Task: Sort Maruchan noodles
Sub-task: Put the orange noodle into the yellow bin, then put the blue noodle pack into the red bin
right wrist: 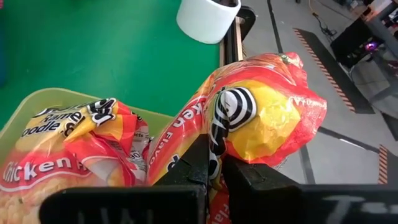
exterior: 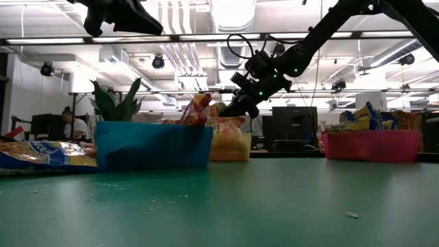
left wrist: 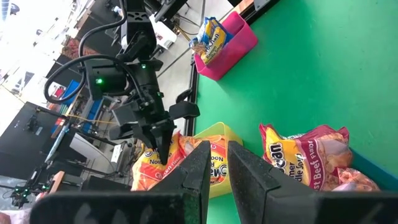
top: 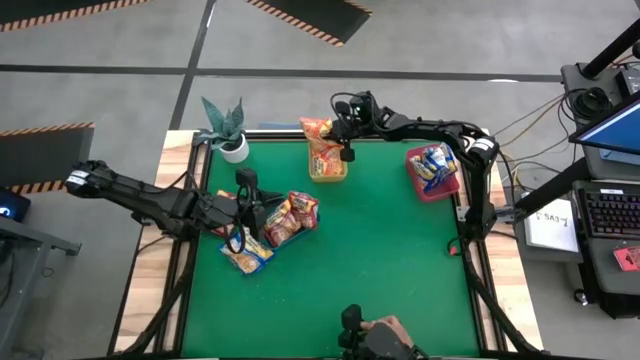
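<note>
From above, the right tool (top: 347, 128) hung over the yellow bin (top: 328, 162) at the far edge of the green tabletop (top: 380, 260), clamped on an orange noodle packet (top: 316, 128), so the step in hand looked like dropping that packet in with its like; the next move would call for a short descent over the bin and a release. The left tool (top: 238, 212) sat over the blue bin (top: 262, 232) on the left, where red packets (top: 292, 216) lay, with a blue-edged packet (top: 245, 260) on the tabletop just near of it; the red bin (top: 432, 186) on the right held more packets. From table height, the right tool (exterior: 241, 104) was above the yellow bin (exterior: 230, 145), behind the blue bin (exterior: 152, 145). In the left wrist view, that arm's own tool (left wrist: 217, 168) showed its fingers nearly together with nothing between them, and farther off the right tool (left wrist: 163, 138) pinched the orange packet (left wrist: 149, 169) over the yellow bin (left wrist: 219, 133). In the right wrist view, the right tool (right wrist: 214, 167) gripped the orange packet (right wrist: 261, 112) by its crumpled edge, beside another packet (right wrist: 68, 155) already lying in the bin.
</note>
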Available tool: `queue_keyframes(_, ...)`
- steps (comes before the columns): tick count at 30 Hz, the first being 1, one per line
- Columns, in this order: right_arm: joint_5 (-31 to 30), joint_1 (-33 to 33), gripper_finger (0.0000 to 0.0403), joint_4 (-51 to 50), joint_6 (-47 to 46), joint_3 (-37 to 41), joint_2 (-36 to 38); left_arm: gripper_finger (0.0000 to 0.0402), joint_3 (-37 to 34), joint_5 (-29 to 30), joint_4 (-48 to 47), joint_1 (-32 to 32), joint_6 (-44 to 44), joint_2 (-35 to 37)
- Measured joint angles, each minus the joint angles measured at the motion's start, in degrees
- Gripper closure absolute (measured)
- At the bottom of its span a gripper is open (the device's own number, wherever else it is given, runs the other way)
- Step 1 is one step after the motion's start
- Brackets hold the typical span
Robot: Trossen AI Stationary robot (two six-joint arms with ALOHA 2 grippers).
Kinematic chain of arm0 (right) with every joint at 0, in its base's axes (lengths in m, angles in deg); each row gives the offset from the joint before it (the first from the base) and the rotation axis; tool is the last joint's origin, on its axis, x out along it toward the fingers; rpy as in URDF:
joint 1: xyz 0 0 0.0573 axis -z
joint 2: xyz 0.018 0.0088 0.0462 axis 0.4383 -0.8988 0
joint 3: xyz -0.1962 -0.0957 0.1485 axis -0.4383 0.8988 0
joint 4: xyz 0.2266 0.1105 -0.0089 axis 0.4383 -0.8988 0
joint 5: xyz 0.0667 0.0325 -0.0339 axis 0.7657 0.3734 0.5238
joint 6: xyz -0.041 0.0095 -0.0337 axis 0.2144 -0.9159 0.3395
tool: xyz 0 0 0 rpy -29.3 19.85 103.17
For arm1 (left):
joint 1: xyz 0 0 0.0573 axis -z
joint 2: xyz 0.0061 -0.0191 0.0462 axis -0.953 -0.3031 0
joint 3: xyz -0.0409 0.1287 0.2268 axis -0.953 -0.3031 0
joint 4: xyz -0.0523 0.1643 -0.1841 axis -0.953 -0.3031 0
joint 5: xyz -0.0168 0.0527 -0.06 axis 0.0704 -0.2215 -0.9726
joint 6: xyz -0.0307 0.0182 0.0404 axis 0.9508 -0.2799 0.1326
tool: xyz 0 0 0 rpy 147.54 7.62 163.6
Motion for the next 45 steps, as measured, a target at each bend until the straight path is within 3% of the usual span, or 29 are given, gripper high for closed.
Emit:
queue_keyframes(4,-0.84,-0.15,0.0366,-0.17,-0.43,0.00,0.00,0.0363,0.00,0.00,-0.02,0.00,-0.01,0.00)
queue_keyframes(13,-1.09,-0.37,0.0271,-0.54,-3.87,0.00,0.95,0.0363,0.00,0.00,-0.02,0.00,-0.01,0.00)
queue_keyframes(20,-1.09,-0.37,0.0248,-0.90,-2.53,0.00,4.53,0.0363,0.00,0.00,-0.04,0.00,-0.01,0.00)
queue_keyframes(25,-1.06,-0.37,0.0270,-3.74,-2.74,-0.01,6.45,0.0363,0.00,0.00,-0.04,0.00,-0.01,0.00)
queue_keyframes(33,-1.21,-0.74,0.0383,-7.55,-3.53,-0.04,4.14,0.0363,0.00,0.00,0.00,0.00,-0.01,0.00)
queue_keyframes(45,-3.96,-0.96,0.0394,-11.78,-3.17,-0.02,0.42,0.0363,0.00,0.00,-0.08,0.00,-0.01,0.00)
